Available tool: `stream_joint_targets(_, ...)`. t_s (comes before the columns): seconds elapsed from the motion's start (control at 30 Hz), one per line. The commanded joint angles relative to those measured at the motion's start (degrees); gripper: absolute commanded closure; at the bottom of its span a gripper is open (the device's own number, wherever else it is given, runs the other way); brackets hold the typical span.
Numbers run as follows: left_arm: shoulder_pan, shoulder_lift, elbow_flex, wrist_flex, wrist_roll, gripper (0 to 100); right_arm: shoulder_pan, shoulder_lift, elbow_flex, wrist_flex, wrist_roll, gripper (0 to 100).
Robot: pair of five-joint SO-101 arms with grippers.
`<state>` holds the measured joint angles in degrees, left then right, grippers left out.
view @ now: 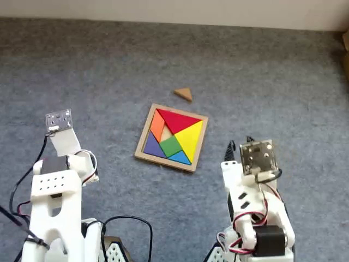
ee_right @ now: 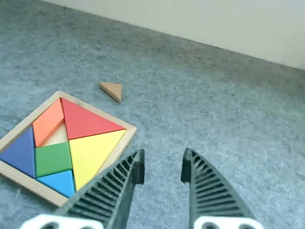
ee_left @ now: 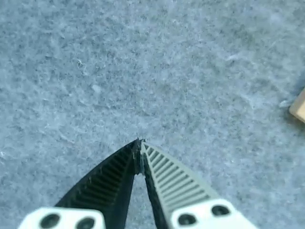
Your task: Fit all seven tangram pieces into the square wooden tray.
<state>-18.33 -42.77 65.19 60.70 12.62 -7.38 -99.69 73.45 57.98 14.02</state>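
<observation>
1. Grey carpet (view: pixel 92 71) under everything, with a pale wall (view: pixel 163 10) along the far edge.
2. Flat on the carpet, turned a bit: one tray (view: pixel 163 162), between the two arms and a little farther out.
3. Six pieces seated in it: red triangle (view: pixel 177 120), yellow triangle (view: pixel 191 136), orange parallelogram (view: pixel 158 124), green square (view: pixel 170 146), dark blue triangle (view: pixel 151 146), light blue triangle (view: pixel 180 157).
4. One small triangular gap (view: pixel 165 132) of bare wood between orange, red and green.
5. One loose tan triangle (view: pixel 184 94) just past the tray's far corner, not touching, only carpet between them.
6. Clenched tip to tip and empty: left gripper (ee_left: pixel 141 142), over bare carpet well left of the tray.
7. Released, fingers apart, nothing between them: right gripper (ee_right: pixel 162 164), near the tray's right side.
8. Seven pieces total.
</observation>
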Motion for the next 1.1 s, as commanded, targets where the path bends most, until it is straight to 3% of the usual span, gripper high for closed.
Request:
stream_joint_targets(0.0, -0.66, -1.27, 1.27, -4.04, -0.44, 99, -4.26, 17.01, -10.59, -4.18, 0.53, 85.4)
stream_joint_targets(0.27, -0.75, -1.19, 1.89, -4.57, -0.44, 99, -10.42, 52.26, -30.11, -10.86, 0.53, 84.4)
stream_joint_targets(0.47, -0.75, -1.19, 1.89, -4.57, -0.44, 99, -13.23, 76.62, -46.02, -12.0, 0.18, 71.4)
stream_joint_targets(0.63, -0.75, -0.92, 1.98, -4.4, -0.44, 99, -13.76, 94.37, -60.44, -12.0, 0.18, 70.5)
stream_joint_targets(1.07, -0.84, -1.27, 4.18, -4.4, -5.27, 99, -16.48, 115.47, -78.11, -11.91, 0.18, 70.5)
